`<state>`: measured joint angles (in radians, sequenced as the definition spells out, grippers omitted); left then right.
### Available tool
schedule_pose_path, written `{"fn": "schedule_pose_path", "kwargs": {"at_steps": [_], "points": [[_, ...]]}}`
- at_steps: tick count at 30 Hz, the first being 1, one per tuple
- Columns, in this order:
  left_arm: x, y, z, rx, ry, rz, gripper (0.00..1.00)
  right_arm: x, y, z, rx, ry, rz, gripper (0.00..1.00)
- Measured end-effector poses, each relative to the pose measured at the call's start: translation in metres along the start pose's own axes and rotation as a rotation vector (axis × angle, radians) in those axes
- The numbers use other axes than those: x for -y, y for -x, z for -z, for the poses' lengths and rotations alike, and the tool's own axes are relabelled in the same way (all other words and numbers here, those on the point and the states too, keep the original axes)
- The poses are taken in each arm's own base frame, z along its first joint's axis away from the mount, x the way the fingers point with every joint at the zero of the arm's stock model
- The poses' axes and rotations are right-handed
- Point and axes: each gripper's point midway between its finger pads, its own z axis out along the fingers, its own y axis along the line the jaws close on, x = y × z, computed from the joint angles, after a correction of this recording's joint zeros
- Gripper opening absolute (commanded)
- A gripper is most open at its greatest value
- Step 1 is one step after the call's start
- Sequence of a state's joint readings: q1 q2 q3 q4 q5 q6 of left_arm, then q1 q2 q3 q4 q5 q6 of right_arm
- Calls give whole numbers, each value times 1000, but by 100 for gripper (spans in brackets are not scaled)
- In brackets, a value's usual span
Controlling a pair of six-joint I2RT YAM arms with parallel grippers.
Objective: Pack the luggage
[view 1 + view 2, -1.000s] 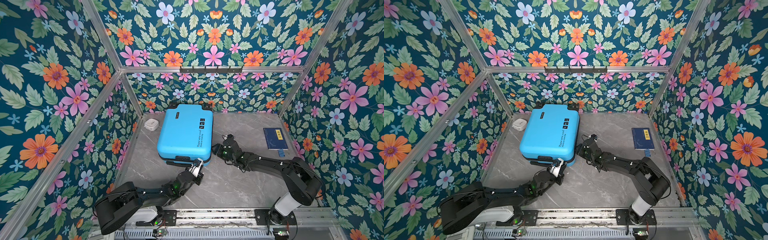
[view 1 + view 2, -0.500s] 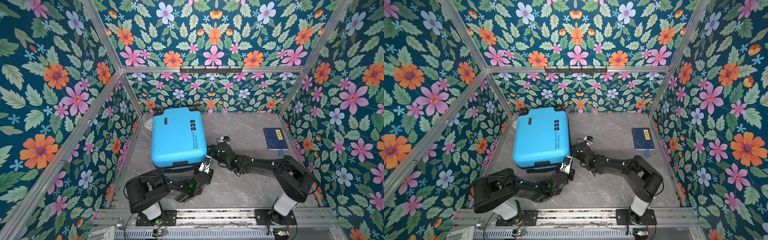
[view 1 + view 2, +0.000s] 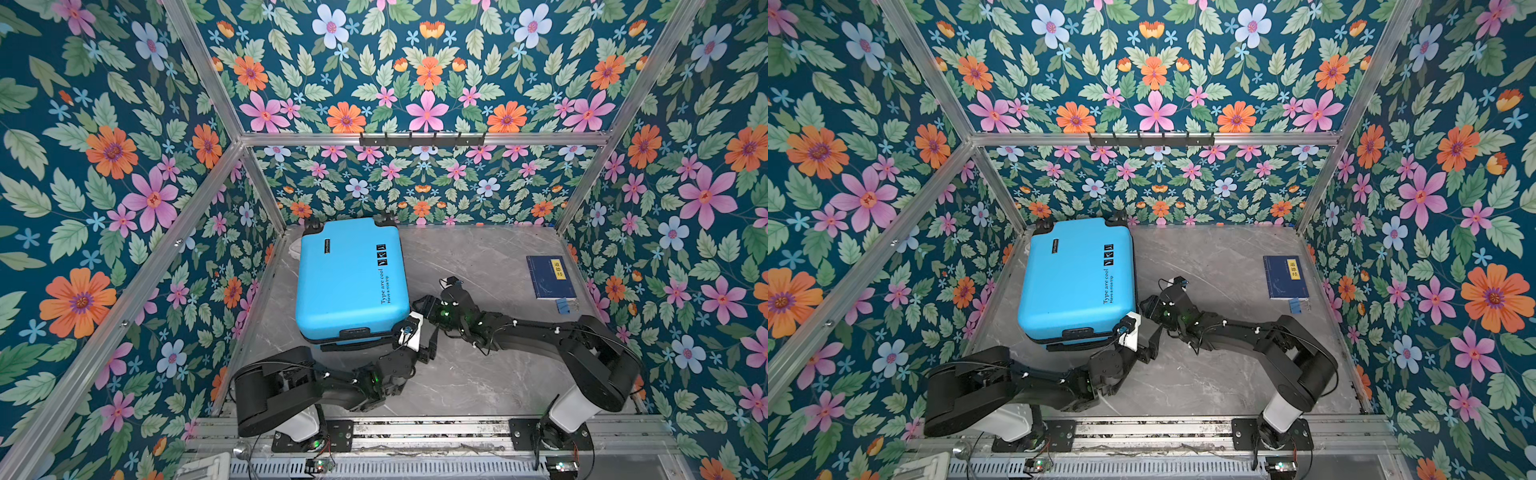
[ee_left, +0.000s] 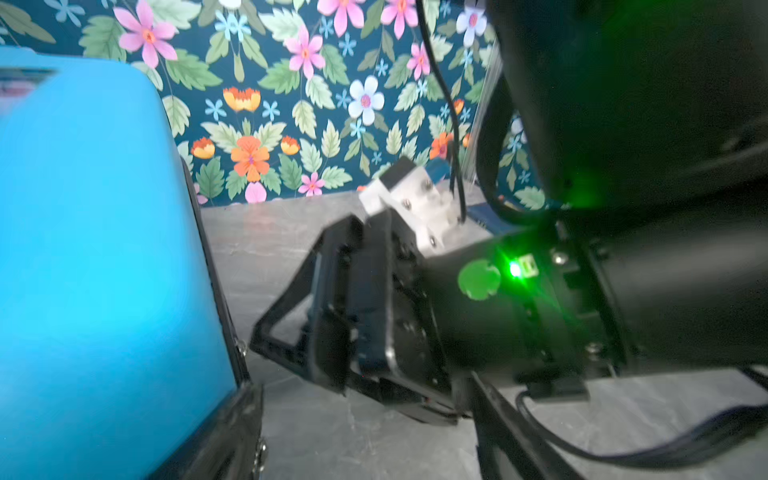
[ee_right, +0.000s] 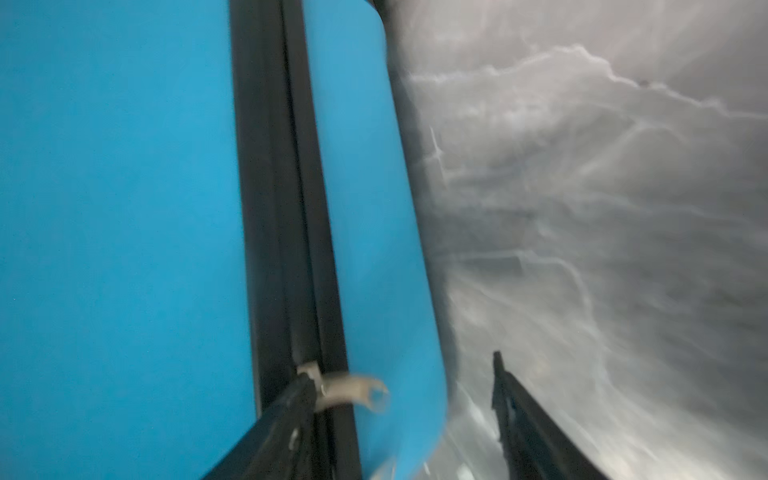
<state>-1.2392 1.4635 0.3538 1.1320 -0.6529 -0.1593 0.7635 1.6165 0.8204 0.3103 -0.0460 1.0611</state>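
The luggage (image 3: 349,282) (image 3: 1075,282), a sky-blue hard-shell suitcase with black print, lies shut on the grey table at the back left in both top views. My left gripper (image 3: 430,338) (image 3: 1152,338) is by its near right corner; in the left wrist view this gripper (image 4: 374,449) is open over bare table, with the luggage (image 4: 104,249) beside it. My right gripper (image 3: 419,309) (image 3: 1148,305) reaches the same corner from the right. In the right wrist view it (image 5: 399,415) is open, one finger (image 5: 291,424) against the black zip seam by the metal zip pull (image 5: 353,390).
A dark-blue book with a yellow label (image 3: 550,276) (image 3: 1285,276) lies at the right side of the table, with a small blue clip (image 3: 563,305) just in front of it. Floral walls close in three sides. A hook rail (image 3: 422,139) runs along the back wall.
My left gripper has opened after being shut at the luggage's near edge, and has risen a little. The luggage has shifted left and turned slightly. The right gripper stayed near the corner.
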Motion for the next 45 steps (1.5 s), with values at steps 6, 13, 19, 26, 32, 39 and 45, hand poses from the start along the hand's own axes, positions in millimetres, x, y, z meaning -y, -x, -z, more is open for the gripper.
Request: {"fn": "schedule_pose_path", "kwargs": {"at_steps": [6,13,19,26,32,39,45], "points": [[2,58,20,8,-18,144,84,7,18,26,3,-8,55,74],[-57,110,48,-9,149,225,90,8,10,42,-64,14,248,67],[-168,144,67,-1,455,281,92,-7,-17,46,-194,136,429,65],[-248,134,64,-177,628,321,94,-21,-50,41,-325,227,579,49],[-300,131,66,-234,686,408,94,-22,-73,27,-404,211,661,57],[-330,123,68,-251,686,472,94,-15,-68,14,-379,143,710,60],[-352,100,77,-272,719,529,94,-16,-65,8,-365,139,737,45]]}}
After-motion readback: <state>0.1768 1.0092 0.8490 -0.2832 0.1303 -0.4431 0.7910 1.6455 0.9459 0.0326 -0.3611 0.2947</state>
